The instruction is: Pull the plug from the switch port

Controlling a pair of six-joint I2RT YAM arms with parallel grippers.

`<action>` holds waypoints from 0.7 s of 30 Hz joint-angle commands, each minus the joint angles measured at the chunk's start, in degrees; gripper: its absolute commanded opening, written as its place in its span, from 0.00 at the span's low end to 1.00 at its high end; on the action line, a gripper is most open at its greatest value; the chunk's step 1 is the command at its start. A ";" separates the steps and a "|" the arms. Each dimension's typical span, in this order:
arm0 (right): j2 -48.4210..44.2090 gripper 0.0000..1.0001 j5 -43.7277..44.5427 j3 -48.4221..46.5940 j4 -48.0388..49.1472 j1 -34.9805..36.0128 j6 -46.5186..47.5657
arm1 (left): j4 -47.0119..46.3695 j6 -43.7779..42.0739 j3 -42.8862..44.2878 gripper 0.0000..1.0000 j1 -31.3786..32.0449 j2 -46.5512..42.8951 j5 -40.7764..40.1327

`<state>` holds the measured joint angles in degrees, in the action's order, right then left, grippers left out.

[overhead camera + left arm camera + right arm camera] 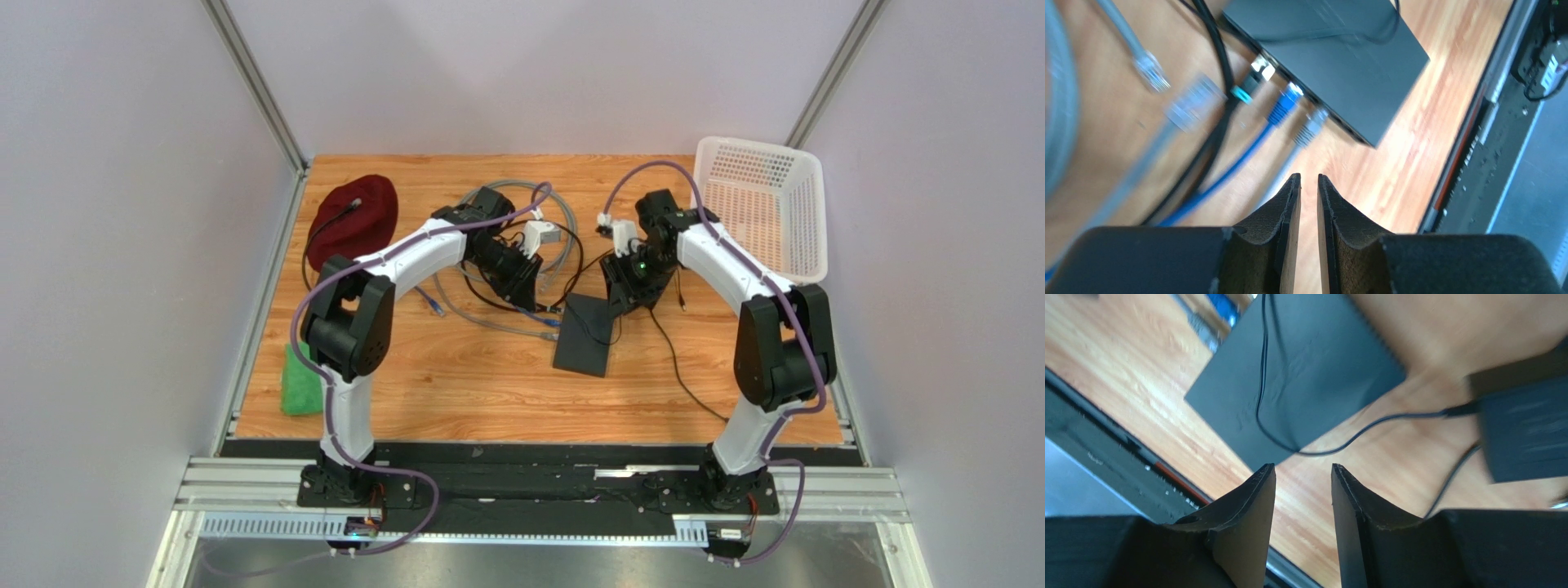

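Matte black and flat, the switch (pixel 583 333) is lying mid-table between the two arms, its socket edge facing left. Nothing is being pulled yet. In the left wrist view a teal-booted black plug (pixel 1242 93), a blue plug (pixel 1285 103) and a grey plug (pixel 1310 127) are sitting along that edge, all looking seated. The left gripper (pixel 1309 187) is hovering just short of the grey plug, its jaws only a narrow slit apart and holding nothing. The right gripper (pixel 1303 478) is hanging over a corner of the switch, its jaws spread and empty. Reaching, gripping and pulling are all remaining, I judge. No brand, label or writing is showing legibly.
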<state>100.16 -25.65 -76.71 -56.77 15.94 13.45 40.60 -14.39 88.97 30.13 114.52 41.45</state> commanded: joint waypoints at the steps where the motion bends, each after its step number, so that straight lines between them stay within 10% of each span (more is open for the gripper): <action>1: 5.46 0.41 3.41 -9.59 5.09 0.84 -0.88 | 1.86 -0.11 -6.06 0.25 -0.42 -9.30 0.91; 11: 23.58 0.33 5.08 -27.08 2.81 5.05 3.77 | 2.82 -1.86 -13.03 0.26 -4.55 -23.02 -3.21; 21: 21.67 0.32 1.13 -22.09 0.25 18.23 2.63 | 3.43 -2.75 -11.54 0.26 -5.52 -23.20 -5.51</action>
<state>125.78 -20.99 -101.27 -54.15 28.01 16.38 43.75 -15.59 76.12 25.04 91.35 36.29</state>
